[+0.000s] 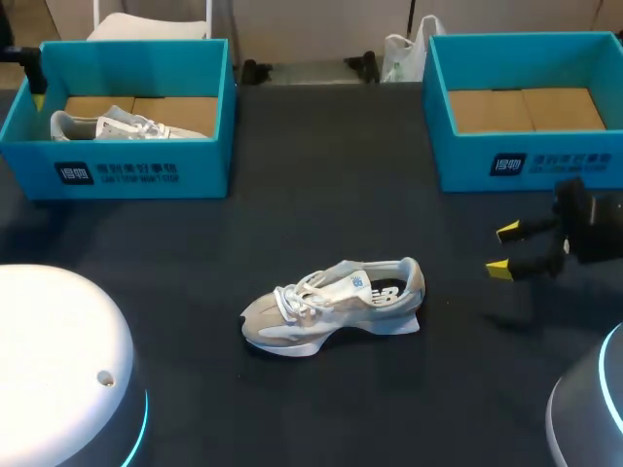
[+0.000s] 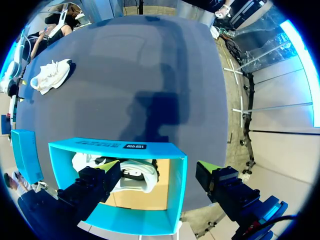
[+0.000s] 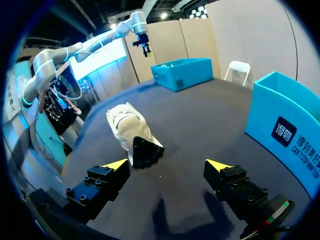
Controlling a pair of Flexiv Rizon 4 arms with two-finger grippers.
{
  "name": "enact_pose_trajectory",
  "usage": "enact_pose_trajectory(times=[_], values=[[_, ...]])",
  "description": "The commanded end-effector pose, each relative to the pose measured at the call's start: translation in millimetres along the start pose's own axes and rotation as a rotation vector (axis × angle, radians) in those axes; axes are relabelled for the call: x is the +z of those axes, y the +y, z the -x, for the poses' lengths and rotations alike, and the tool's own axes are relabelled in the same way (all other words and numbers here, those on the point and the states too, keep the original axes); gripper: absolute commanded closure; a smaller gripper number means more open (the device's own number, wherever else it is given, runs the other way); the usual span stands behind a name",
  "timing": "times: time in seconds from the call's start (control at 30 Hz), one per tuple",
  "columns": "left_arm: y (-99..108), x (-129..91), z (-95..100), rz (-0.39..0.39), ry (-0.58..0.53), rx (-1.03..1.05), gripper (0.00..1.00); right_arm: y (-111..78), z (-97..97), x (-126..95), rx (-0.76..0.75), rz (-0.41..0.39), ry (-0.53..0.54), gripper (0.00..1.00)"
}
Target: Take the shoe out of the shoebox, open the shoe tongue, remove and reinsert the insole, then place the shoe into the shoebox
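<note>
The first step looks done: one shoe (image 1: 331, 306) is out on the dark desk (image 1: 321, 195), near its middle, toe toward the left box (image 1: 146, 170) and heel toward the right box (image 1: 526, 161), well apart from both. Nothing beyond that appears started. From here I cannot tell whether the tongue has been pulled open, and no loose insole shows anywhere on the desk, so opening the tongue, taking out and refitting the insole, and boxing the shoe all seem to remain. The right end effector (image 1: 503, 250) hovers low over the desk beside the shoe's heel end, its yellow-tipped fingers spread wide and holding nothing; in the right wrist view the shoe lies just ahead of those open fingers, not between them. The left end effector (image 2: 157, 166) hangs above the left box, also wide open and empty, one finger over the inside and the other outside the wall. A second shoe (image 1: 122, 125) lies in that box, while the right box shows only its bare cardboard floor.
</note>
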State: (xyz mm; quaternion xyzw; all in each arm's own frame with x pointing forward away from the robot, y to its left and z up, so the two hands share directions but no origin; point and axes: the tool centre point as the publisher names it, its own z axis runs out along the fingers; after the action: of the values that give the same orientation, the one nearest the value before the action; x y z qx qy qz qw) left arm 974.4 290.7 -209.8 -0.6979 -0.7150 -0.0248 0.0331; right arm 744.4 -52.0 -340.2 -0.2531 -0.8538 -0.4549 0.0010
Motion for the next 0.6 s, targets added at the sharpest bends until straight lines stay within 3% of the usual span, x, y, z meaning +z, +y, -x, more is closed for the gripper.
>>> enact_pose_trajectory(times=[0.03,0.3,0.6], values=[[-1.4,-0.3,0.2,0.003,0.003,0.000,0.00,0.2,-3.7,-0.3,0.000,-0.002,-0.028,0.00],[-1.4,-0.3,0.2,0.003,0.003,0.000,0.00,-23.6,5.1,16.1,-0.243,0.121,0.021,0.00],[-1.4,-0.3,0.2,0.003,0.003,0.000,0.00,-29.6,4.5,19.2,-0.255,0.113,-0.004,0.00]])
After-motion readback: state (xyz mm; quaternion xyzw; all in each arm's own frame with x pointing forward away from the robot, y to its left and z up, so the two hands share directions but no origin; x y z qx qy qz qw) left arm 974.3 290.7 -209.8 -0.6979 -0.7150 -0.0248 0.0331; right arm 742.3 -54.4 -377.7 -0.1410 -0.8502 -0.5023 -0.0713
